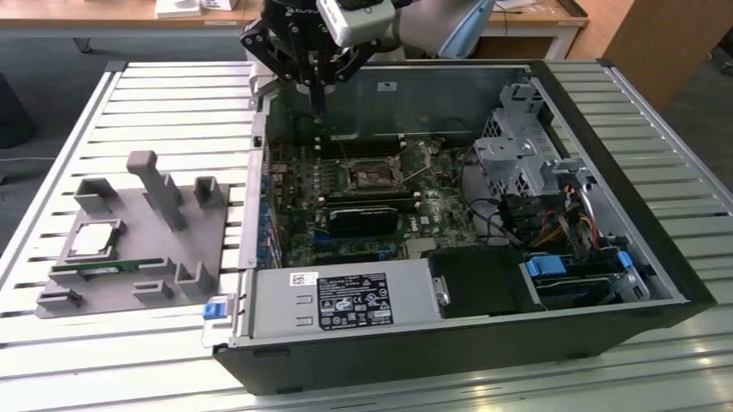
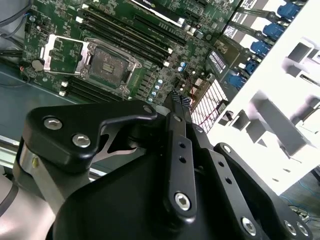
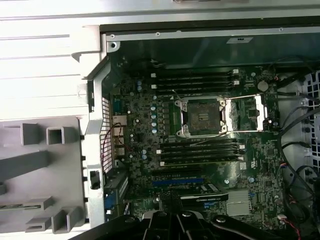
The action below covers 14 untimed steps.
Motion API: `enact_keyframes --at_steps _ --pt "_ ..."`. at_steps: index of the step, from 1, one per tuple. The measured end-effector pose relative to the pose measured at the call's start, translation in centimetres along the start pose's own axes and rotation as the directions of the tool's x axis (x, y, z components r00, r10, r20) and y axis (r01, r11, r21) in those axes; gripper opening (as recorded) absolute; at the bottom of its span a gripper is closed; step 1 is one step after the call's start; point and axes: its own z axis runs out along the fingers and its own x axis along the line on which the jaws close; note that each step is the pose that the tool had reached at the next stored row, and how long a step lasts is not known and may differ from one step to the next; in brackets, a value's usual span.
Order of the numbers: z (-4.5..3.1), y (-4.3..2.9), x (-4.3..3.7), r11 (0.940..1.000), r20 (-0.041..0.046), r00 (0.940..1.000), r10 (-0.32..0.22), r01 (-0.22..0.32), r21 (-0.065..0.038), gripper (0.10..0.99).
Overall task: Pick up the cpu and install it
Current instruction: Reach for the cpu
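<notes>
While above motherboard (image 1: 452, 210), fingers (image 2: 178, 145) downward.

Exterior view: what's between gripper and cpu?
In the exterior view: the case's side wall, bare table slats, then the grey holder's upright posts, between gripper and cpu.

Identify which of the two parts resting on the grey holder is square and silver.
The cpu, with its shiny metal top; the memory stick beside it is long, narrow and green.
</notes>
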Motion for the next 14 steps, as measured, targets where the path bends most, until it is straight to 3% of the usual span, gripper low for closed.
enact_keyframes --at_steps 14 --pt "-0.01 -0.03 0.4 1.0 0.0 1.0 0.0 0.0 0.0 0.106"
